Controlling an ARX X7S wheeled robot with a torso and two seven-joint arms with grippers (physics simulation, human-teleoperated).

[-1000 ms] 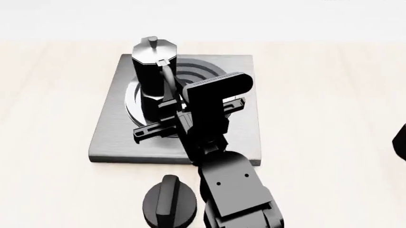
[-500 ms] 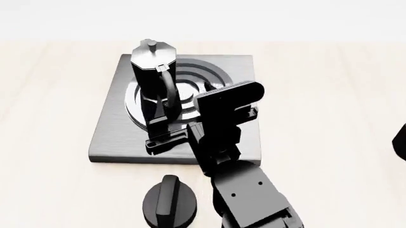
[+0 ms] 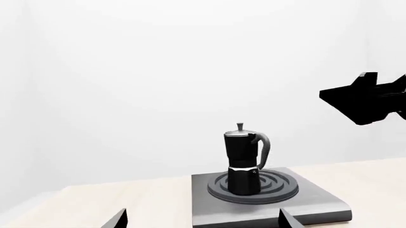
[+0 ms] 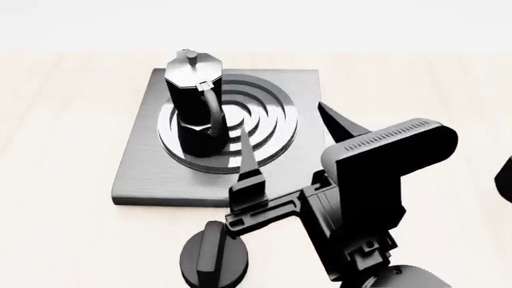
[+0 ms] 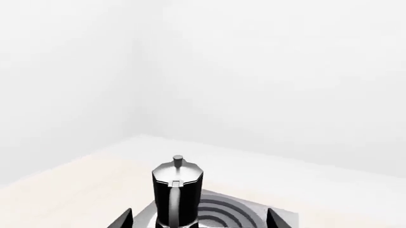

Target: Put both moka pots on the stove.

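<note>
Head view gives me one moka pot (image 4: 194, 102) standing upright on the stove (image 4: 144, 174), on the left part of the ring burner (image 4: 268, 117), its handle turned toward the near side. I can only find this one pot with certainty; a dark shape (image 4: 504, 177) cut off at the right edge of the table (image 4: 56, 150) is too little to name. Between me and the stove hangs my right gripper (image 4: 292, 135), raised above the near right part of the plate, its two fingers spread wide apart with nothing between them; one fingertip (image 4: 246, 150) points over the burner, the other sits over the right edge of the stove. A short black round knob (image 4: 213, 252) sits on the table just near of the stove, to the left of the arm.

From the right wrist view I see the pot's handle facing the camera and both finger ends at the lower edge, apart from the pot. My left gripper (image 3: 201, 219) shows only as two finger ends in its own wrist view, set wide apart and empty, well short of the stove. In that view the right arm (image 3: 368, 97) is a black shape high above the table.
</note>
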